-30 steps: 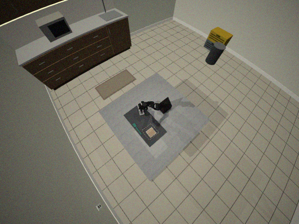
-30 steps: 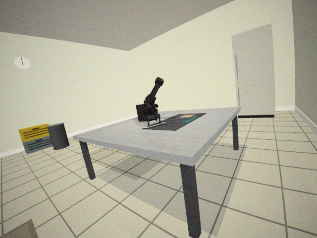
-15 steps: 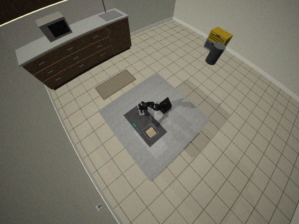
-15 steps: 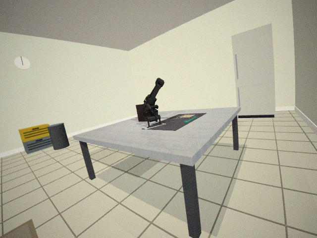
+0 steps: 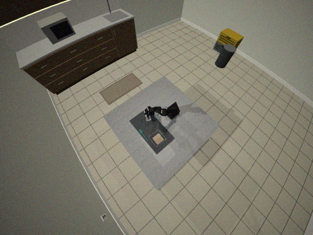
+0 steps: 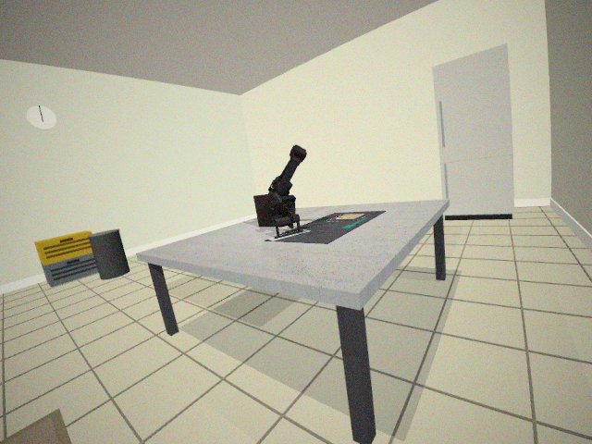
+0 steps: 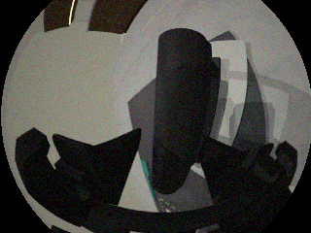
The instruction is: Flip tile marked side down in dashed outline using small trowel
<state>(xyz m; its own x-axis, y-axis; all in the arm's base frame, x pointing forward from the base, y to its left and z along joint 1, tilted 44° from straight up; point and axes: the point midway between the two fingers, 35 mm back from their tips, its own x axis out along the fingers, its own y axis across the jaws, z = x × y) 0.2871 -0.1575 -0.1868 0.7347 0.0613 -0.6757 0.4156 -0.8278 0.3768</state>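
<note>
The tile (image 5: 158, 138) (image 6: 350, 216) lies flat inside the dashed outline (image 5: 165, 138) on the dark mat (image 5: 136, 122) (image 6: 320, 236). Its upper face is tan with a pale rim; I cannot tell whether this is the marked side. My gripper (image 5: 147, 116) (image 6: 288, 233) (image 7: 167, 134) is open, low over the mat's far end from the tile. A tool with a thick dark handle (image 7: 182, 97) and a pale flat blade (image 5: 148, 119) (image 7: 233, 58), seemingly the trowel, lies between and under the open fingers, across the mat's edge. The arm partly hides it.
A long teal tool (image 5: 141, 131) (image 6: 354, 223) (image 7: 147, 175) lies on the mat beside the outline. The mat lies on the grey table (image 5: 176, 149) (image 6: 239, 267). The arm's base (image 5: 172, 111) (image 6: 264, 210) stands beside the mat. A counter (image 5: 85, 27) and a dark bin (image 5: 225, 57) stand away from the table.
</note>
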